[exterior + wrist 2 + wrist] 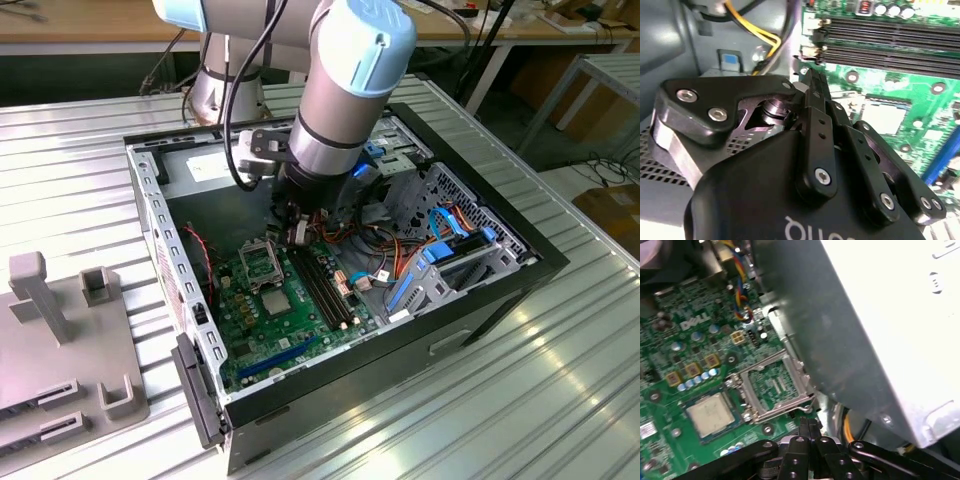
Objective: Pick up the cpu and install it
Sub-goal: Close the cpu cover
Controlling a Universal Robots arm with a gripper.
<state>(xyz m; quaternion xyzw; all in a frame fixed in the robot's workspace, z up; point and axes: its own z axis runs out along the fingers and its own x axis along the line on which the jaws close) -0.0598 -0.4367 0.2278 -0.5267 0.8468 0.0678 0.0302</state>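
While the arm reaches down into the open computer case on the ribbed metal counter, the claw hangs low over the green motherboard. I cannot tell whether its tips touch the board. In the first wrist view the claw is clenched, its two fingers pressed together with nothing between them. The second wrist view shows the claw drawn to the same narrow point.

The cpu lies flat on the motherboard in a dark-edged square seat, its silvery top facing up. It is near the claw but clearly apart from it and untouched. It shows the same way in the exterior view and the second wrist view.

A hollow metal frame is the nearest thing to the claw. It lies between the tips and the cpu, with one corner just beside the tips.

A large grey metal box stands close alongside the claw, and yellow cables run near it. Long dark memory slots begin just beside the claw's tips and run away from them across the board.

Well apart from the claw, outside the case at the exterior view's left, a grey fixture block sits on the counter.
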